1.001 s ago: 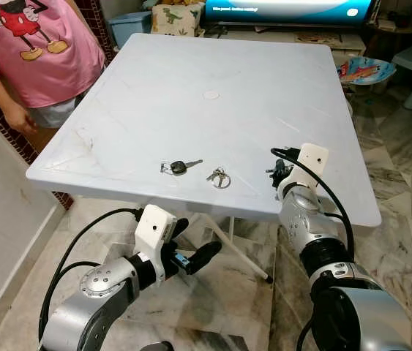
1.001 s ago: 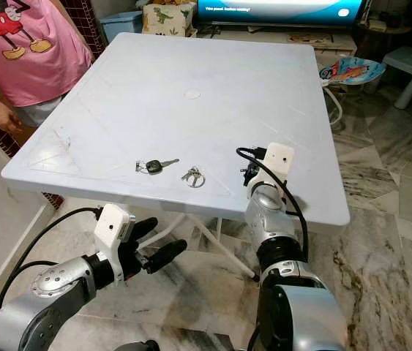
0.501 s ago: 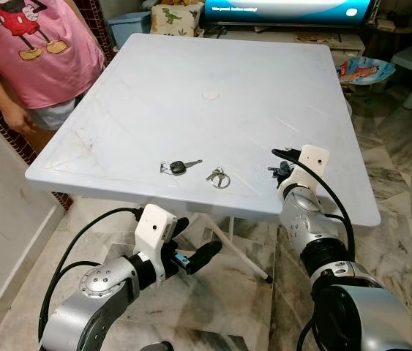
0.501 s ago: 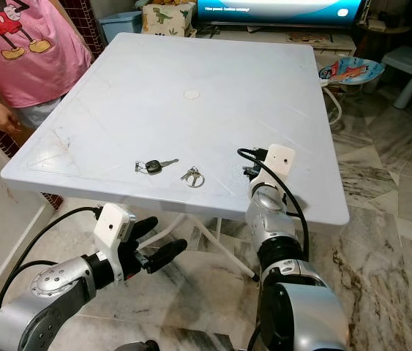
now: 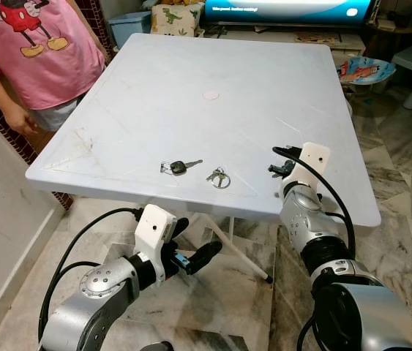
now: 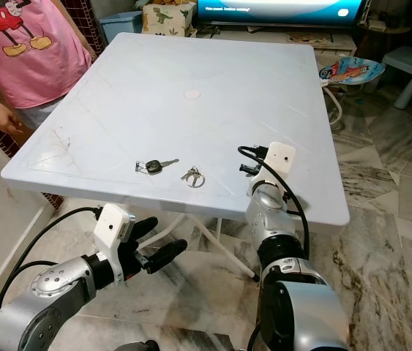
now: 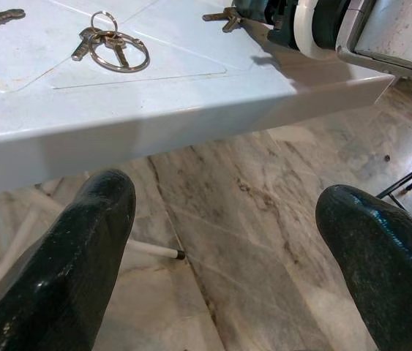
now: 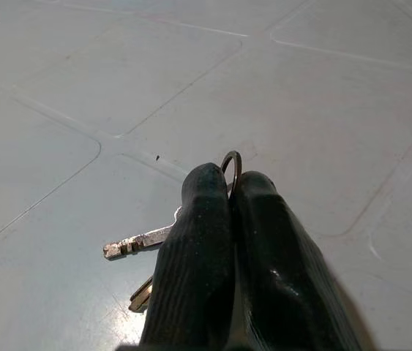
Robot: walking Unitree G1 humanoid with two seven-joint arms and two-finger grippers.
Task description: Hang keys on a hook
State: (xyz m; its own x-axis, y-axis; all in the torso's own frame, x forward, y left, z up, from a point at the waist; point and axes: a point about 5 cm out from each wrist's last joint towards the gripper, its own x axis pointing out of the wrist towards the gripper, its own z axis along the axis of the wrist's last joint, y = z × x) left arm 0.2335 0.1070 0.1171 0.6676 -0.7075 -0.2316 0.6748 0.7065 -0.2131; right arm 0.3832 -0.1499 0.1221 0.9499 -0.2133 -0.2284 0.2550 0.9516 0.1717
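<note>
While head cam hides it, right end effector [image 8: 229,186] pinches key ring [image 8: 231,165]; left end effector [image 7: 227,241] agape.

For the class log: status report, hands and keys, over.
Right hand shut on a key ring above the white table. Left hand open, idle below the table edge. Two more key sets on the table. No hook in sight.

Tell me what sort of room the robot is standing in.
Probably a home living room: a large lit television screen stands at the far end, the polished marble-patterned floor runs around a white plastic folding table, and a small colourful child's chair sits beside it.
</note>
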